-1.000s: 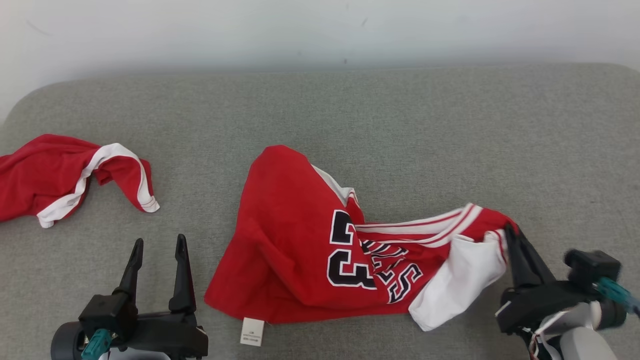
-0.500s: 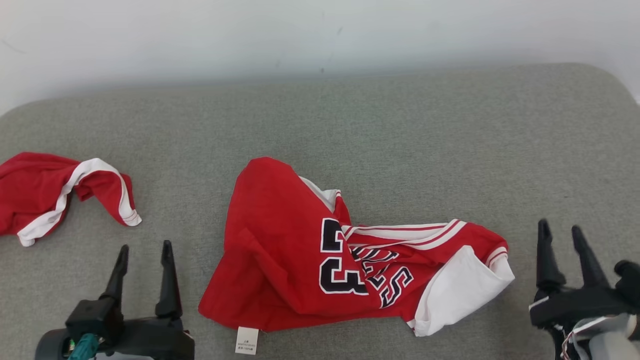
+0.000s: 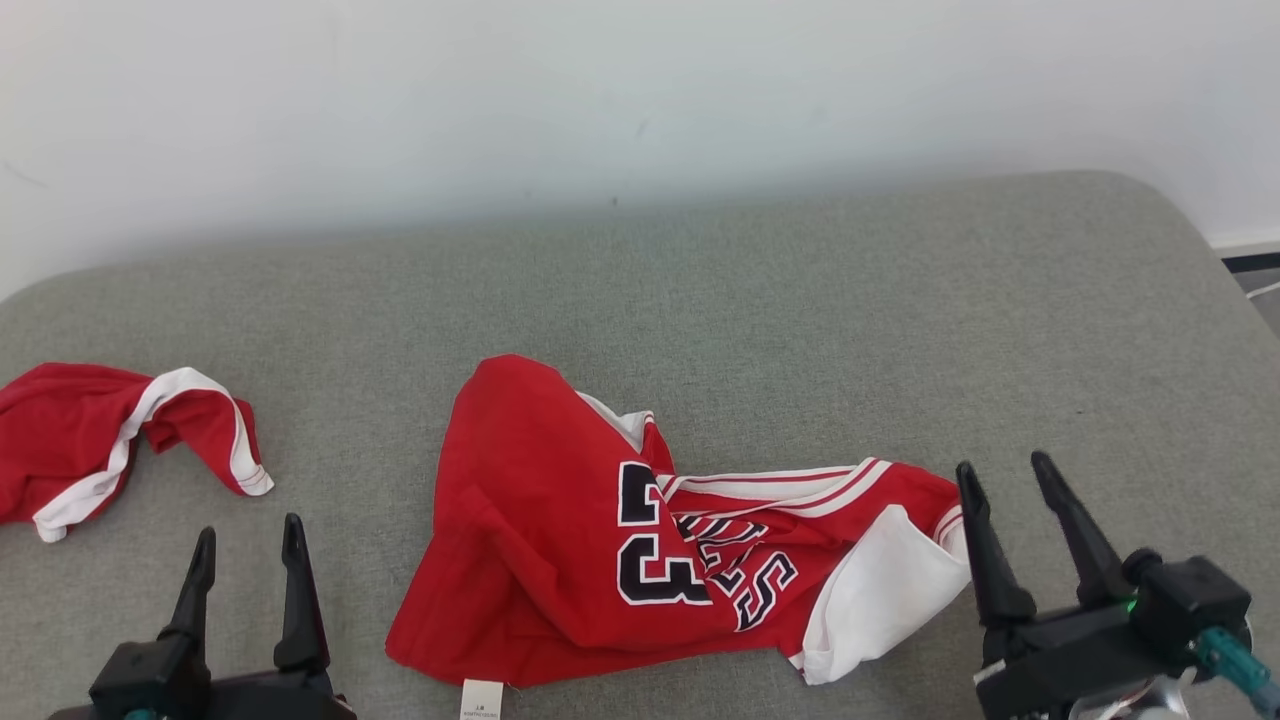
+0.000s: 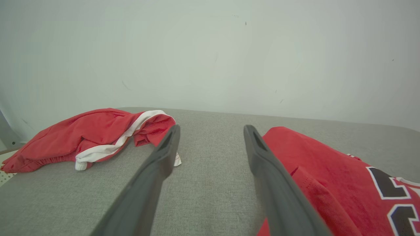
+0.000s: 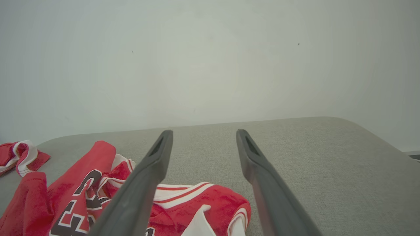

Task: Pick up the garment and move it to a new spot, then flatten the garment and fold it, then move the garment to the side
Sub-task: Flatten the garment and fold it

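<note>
Left of my left pincer: crumpled red-and-white cloth on grey cushion | left pincer: spread wide, empty | between my pincers: red jersey, rumpled, white tag at near hem | right pincer: spread wide, empty, just beside the jersey's white-lined end | white wall ahead.

- A broad grey woven-fabric upholstered surface with rounded corners stretched beneath and ahead of the left fingers and the right fingers.
- A plain off-white wall, flecked with a few small dark specks, rose beyond the fingertips.
- Outward of the right fingers, a dark skirting strip met a sliver of grey floor.
- The light was soft and even.
</note>
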Robot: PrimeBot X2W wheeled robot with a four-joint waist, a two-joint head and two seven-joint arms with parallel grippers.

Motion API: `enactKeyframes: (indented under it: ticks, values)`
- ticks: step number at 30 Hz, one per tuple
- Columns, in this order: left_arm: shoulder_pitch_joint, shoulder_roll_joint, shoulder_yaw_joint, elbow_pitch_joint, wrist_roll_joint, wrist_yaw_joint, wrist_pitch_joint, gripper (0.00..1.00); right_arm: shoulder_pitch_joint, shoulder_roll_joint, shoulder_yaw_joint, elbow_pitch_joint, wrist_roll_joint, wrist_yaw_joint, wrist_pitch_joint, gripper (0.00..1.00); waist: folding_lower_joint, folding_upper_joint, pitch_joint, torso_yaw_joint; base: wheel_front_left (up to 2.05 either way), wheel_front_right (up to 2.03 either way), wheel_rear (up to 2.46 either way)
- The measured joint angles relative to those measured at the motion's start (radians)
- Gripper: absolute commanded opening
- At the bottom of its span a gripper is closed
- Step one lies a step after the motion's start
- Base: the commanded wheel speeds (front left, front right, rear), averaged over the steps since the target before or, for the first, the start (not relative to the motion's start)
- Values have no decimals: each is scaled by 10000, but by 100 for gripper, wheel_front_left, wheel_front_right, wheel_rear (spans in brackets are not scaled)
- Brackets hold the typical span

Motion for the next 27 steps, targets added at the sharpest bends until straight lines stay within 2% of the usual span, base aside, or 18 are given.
enactKeyframes:
  ticks: [4,11,24,27]
  values:
    - [347,13,-31,-73,-79,35,40,100,667,82,42,-405,-309,0,249,100,0,0,-204,0,0,0,0]
    - [636,374,-232,109,-46,-146,384,100,1340,176,-113,-694,-556,0,612,100,0,-1,-459,32,0,0,0]
    - [674,479,-483,52,10,-134,591,100,1615,244,-209,-1170,-663,0,1064,100,0,-1,-463,173,0,0,0]
    - [567,454,-725,50,2,-282,982,100,1595,245,-100,-1181,-656,0,1333,100,0,-1,-360,250,0,0,0]
